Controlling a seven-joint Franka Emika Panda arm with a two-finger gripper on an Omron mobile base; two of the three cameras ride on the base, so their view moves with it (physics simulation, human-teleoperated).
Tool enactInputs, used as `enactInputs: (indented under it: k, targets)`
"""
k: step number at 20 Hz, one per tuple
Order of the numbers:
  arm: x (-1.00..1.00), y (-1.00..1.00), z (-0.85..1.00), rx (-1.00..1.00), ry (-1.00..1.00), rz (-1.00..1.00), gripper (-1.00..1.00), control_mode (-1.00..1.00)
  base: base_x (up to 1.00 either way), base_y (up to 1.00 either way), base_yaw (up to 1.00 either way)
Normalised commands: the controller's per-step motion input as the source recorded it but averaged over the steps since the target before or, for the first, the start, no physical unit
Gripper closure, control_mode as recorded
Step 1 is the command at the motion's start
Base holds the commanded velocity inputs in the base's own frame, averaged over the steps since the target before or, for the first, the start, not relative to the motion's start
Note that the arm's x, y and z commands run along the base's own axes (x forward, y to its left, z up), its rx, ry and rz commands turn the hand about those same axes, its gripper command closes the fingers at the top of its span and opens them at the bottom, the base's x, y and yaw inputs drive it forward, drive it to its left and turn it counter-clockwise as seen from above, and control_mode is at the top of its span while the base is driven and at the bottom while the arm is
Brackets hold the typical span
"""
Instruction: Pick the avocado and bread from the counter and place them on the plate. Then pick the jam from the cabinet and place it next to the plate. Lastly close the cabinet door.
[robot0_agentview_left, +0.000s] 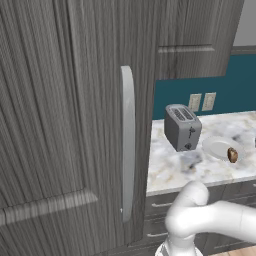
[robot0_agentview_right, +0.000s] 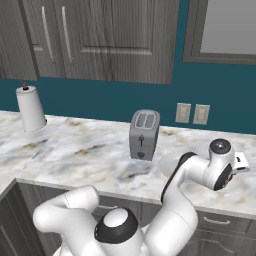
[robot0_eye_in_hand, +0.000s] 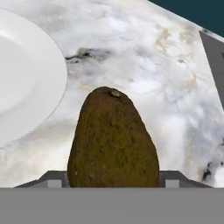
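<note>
**Materials and finishes in the kitchen**

The surface (robot0_agentview_right: 75, 145) looks like polished marble, white with grey and tan veining, smooth and faintly glossy. The avocado (robot0_eye_in_hand: 113, 140) has a rough, pebbled, matt brown-green skin. The plate (robot0_eye_in_hand: 26, 78) reads as smooth white glazed ceramic with a soft sheen. The cabinet door (robot0_agentview_left: 60, 125) shows dark grey wood grain, matt, with fine vertical streaks; its bar handle (robot0_agentview_left: 128, 145) looks like pale brushed metal. The toaster (robot0_agentview_right: 144, 135) has a grey metallic body, satin rather than shiny. The paper towel roll (robot0_agentview_right: 31, 115) looks soft, white and matt. The wall (robot0_agentview_right: 125, 100) is flat teal paint. The robot arm (robot0_agentview_right: 195, 175) is glossy white plastic with dark joints
</note>
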Motion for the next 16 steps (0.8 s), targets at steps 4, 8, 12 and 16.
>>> enactInputs:
  k: [4,8,12,16]
  targets:
    - [0.00,0.44,0.17,0.02,-0.01,-0.10,1.00,-1.00,0.00,0.00,0.00]
    - [0.00,0.27,0.38,0.02,0.00,-0.11,1.00,-1.00,0.00,0.00,0.00]
    - [0.00,0.23,0.40,0.01,0.00,-0.12,1.00,-1.00,0.00,0.00,0.00]
    - [0.00,0.27,0.24,0.05,0.00,-0.08,1.00,-1.00,0.00,0.00,0.00]
